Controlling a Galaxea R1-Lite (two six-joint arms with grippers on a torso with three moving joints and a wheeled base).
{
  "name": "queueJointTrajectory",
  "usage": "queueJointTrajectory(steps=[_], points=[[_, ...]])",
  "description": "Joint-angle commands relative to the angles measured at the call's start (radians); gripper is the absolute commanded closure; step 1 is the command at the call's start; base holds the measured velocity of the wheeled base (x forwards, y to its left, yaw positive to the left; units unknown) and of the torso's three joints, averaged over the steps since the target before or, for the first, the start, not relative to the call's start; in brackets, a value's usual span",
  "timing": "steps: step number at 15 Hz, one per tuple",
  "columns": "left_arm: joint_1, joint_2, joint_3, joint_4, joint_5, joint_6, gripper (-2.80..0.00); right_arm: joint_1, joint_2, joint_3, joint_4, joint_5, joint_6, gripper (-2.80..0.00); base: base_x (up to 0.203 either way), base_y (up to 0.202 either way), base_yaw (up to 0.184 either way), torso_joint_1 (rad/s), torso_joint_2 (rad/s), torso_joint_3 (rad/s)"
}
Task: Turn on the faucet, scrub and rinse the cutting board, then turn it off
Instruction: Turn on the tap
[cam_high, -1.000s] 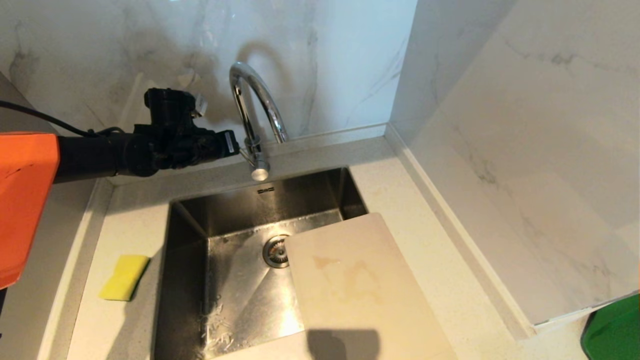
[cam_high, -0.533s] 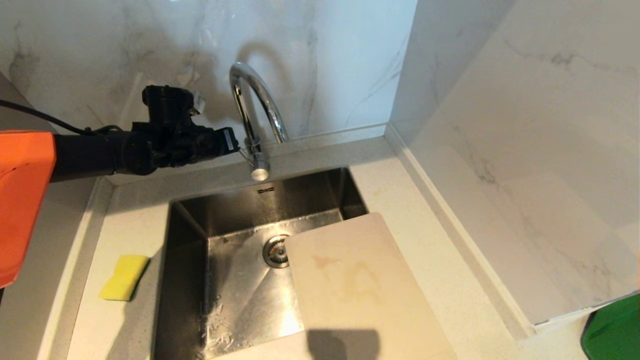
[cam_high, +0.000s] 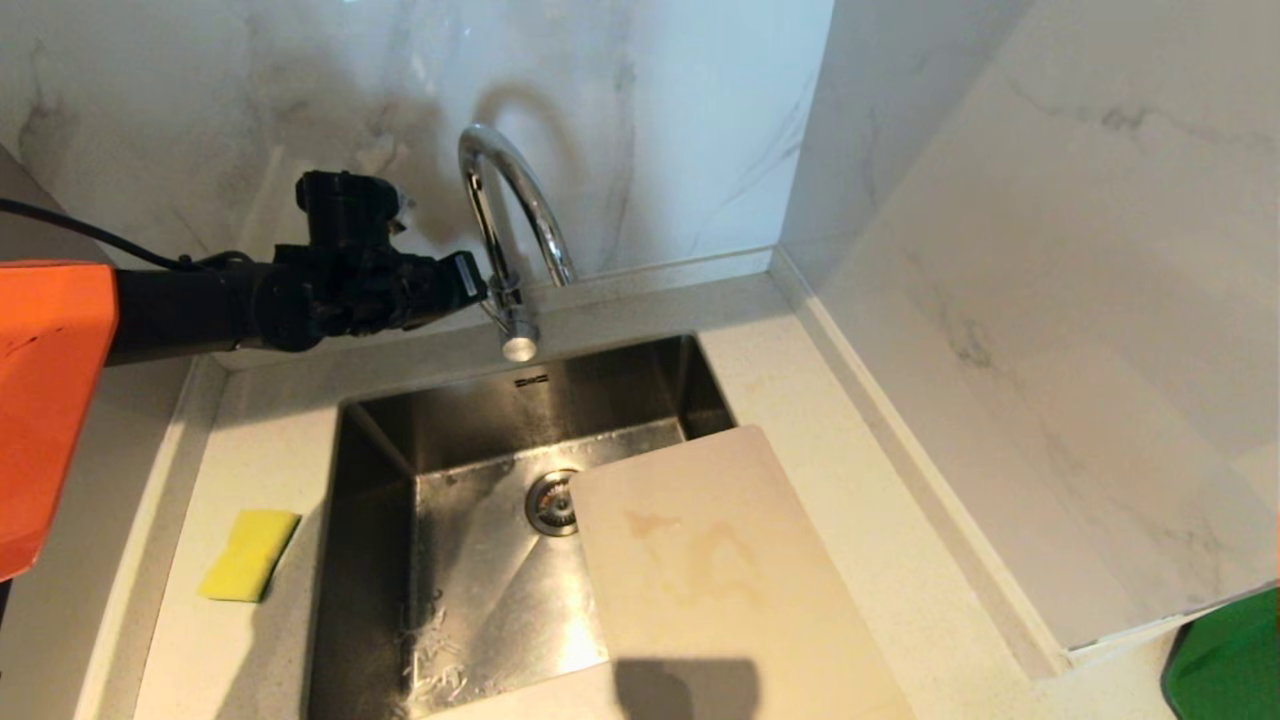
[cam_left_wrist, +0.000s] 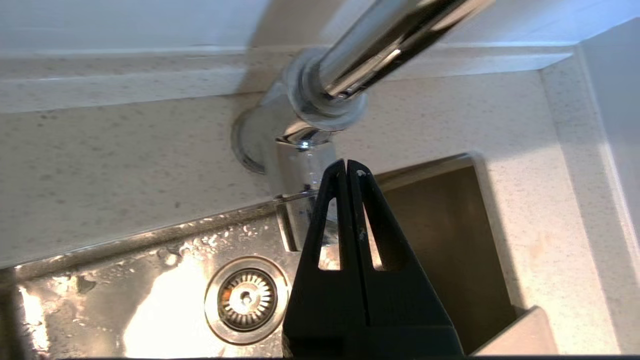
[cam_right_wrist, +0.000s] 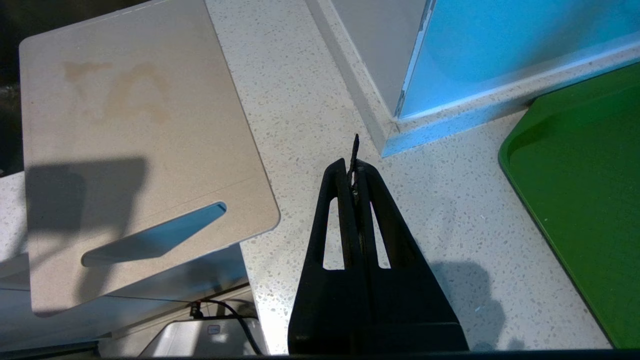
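The chrome gooseneck faucet (cam_high: 505, 200) stands behind the steel sink (cam_high: 380, 450), and no water stream shows under its spout. My left gripper (cam_high: 472, 282) is shut, level with the faucet's base on its left. In the left wrist view its tips (cam_left_wrist: 347, 162) lie against the flat chrome lever (cam_left_wrist: 300, 172) under the faucet (cam_left_wrist: 325, 95). The cream cutting board (cam_high: 720, 580) with yellowish stains lies tilted over the sink's right part. My right gripper (cam_right_wrist: 352, 162) hovers shut over the counter beside the cutting board (cam_right_wrist: 140, 140), near its slot handle.
A yellow sponge (cam_high: 248, 555) lies on the counter left of the sink. The drain (cam_high: 552, 503) sits just left of the board. Marble walls close the back and right. A green tray (cam_right_wrist: 585, 200) lies on the counter at the far right.
The left gripper has rolled a little at the wrist and edged slightly toward the faucet's base. Board, sponge and right arm have not moved.
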Motion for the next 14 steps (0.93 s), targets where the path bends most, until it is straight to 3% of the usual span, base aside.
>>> queueJointTrajectory(steps=[1, 8, 14], points=[[-0.004, 0.003, 0.000, -0.003, 0.000, -0.004, 0.00, 0.001, 0.000, 0.000, 0.001, -0.001, 0.000, 0.00, 0.000, 0.000, 0.000, 0.000, 0.00, 0.000], [-0.004, -0.004, 0.002, 0.020, -0.007, -0.011, 0.00, 0.000, 0.000, 0.000, 0.001, 0.000, 0.001, 0.00, 0.000, 0.000, 0.000, 0.000, 0.00, 0.000], [-0.006, -0.052, 0.002, 0.148, -0.032, -0.012, 0.00, 0.000, 0.000, 0.000, 0.000, -0.001, 0.000, 0.00, 0.000, 0.000, 0.000, 0.000, 0.00, 0.000]])
